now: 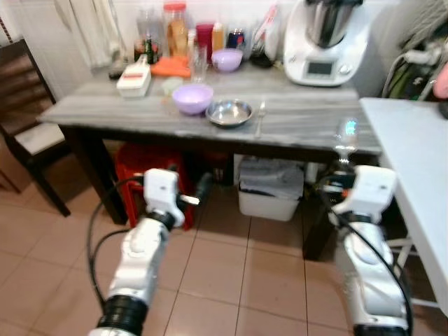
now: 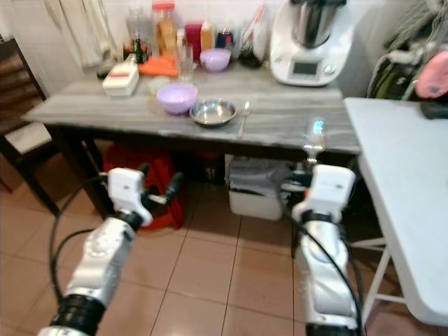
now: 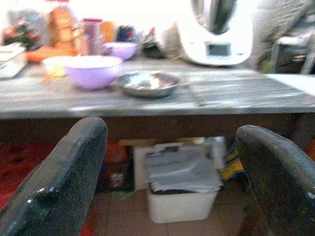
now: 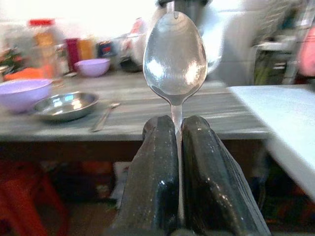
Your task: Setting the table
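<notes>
Both arms reach forward over the tiled floor (image 1: pixel 231 273) short of the table (image 1: pixel 308 119): the right gripper (image 4: pixel 178 129) pinches a spoon (image 4: pixel 174 59) by the handle, bowl upright above the shut jaws, while the left gripper (image 3: pixel 172 162) gapes wide, holding nothing. Ahead, near the table's front edge, lie a steel bowl (image 1: pixel 229 112), a lilac bowl (image 1: pixel 192 97) just beside it, and a second spoon (image 1: pixel 259 117) (bare tabletop stretches to its right).

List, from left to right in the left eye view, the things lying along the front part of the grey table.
White box → large purple bowl → steel bowl → spoon on the table.
</notes>
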`<state>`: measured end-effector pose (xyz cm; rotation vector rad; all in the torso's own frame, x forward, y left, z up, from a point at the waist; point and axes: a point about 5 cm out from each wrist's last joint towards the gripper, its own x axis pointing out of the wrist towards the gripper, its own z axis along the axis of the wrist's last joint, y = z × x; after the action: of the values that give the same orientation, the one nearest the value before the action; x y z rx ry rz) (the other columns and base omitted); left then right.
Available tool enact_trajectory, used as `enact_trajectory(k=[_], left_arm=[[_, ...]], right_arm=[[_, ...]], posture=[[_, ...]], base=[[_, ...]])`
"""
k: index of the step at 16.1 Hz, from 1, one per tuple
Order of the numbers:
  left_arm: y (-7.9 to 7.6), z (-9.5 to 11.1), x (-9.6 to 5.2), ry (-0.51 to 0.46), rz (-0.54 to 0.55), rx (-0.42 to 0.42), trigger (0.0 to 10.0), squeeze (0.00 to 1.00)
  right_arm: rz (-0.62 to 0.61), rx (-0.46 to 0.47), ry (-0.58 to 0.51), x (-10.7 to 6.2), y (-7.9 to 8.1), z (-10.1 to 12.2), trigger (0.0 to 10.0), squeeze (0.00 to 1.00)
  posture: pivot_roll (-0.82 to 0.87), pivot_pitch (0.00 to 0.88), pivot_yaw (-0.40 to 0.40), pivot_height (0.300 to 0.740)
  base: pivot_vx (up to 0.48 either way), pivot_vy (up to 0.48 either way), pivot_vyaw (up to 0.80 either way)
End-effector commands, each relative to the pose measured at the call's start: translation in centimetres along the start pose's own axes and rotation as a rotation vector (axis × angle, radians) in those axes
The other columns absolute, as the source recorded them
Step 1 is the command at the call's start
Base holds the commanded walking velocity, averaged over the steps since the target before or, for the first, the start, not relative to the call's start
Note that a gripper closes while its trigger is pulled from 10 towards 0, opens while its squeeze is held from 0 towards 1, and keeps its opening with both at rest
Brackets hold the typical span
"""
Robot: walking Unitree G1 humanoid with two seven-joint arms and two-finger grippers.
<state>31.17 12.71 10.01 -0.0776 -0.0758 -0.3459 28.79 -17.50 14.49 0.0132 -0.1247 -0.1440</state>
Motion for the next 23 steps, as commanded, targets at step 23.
enact_trajectory(k=[23], left_arm=[[-1.08,-0.17,0.01,-0.004,-0.044,-0.014,10.0,0.0]], right_arm=[[-0.009,-0.024,-0.011,-0.63,-0.49,-0.05,10.0,0.0]], posture=[[-0.09,0.0,0.035,0.74]], base=[[0.377,0.0,0.06]])
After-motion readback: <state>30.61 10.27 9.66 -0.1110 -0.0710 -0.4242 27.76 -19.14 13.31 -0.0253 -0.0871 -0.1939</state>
